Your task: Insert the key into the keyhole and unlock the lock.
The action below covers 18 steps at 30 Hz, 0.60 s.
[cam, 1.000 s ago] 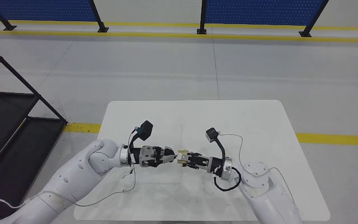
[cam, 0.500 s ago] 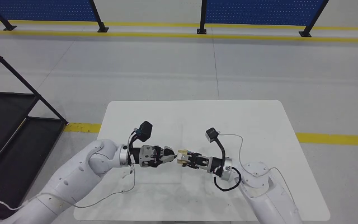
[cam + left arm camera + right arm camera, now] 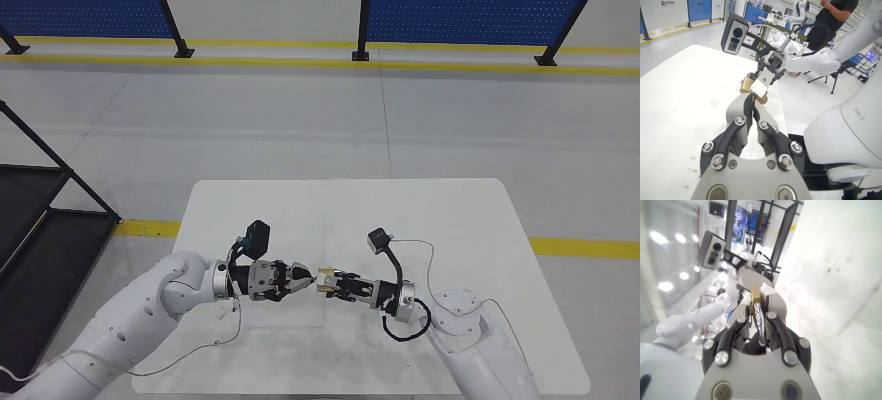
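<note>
Lock (image 3: 745, 85), pinched by right gripper (image 3: 756, 296) above table (image 3: 687, 85); left gripper's (image 3: 753, 98) fingers (image 3: 734, 108) pressed together.

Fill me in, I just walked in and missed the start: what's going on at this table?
The robot is working with both arms over the white table. Its right hand is clamped on a brass padlock. The left hand is shut and meets the padlock's free end, where a keyhole would be. No key can be made out in that hand, so whether one is inserted cannot be told.
</note>
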Available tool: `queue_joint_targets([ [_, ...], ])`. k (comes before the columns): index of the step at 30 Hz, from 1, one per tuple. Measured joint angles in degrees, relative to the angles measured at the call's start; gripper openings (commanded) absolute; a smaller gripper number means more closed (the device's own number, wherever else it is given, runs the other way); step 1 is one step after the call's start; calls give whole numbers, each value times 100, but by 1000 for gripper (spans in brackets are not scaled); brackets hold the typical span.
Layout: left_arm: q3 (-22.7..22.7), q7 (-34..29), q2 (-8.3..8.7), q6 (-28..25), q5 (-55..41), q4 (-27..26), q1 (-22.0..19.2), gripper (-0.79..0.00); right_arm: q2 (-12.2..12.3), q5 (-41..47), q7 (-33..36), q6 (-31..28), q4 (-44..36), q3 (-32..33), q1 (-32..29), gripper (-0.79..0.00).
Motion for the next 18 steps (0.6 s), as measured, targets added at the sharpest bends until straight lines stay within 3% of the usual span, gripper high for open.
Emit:
queue_joint_targets([
  [18, -225, 1105, -76, 0, 1395, -91, 292, -785, 0, 0, 0, 0, 0, 0, 0, -785],
])
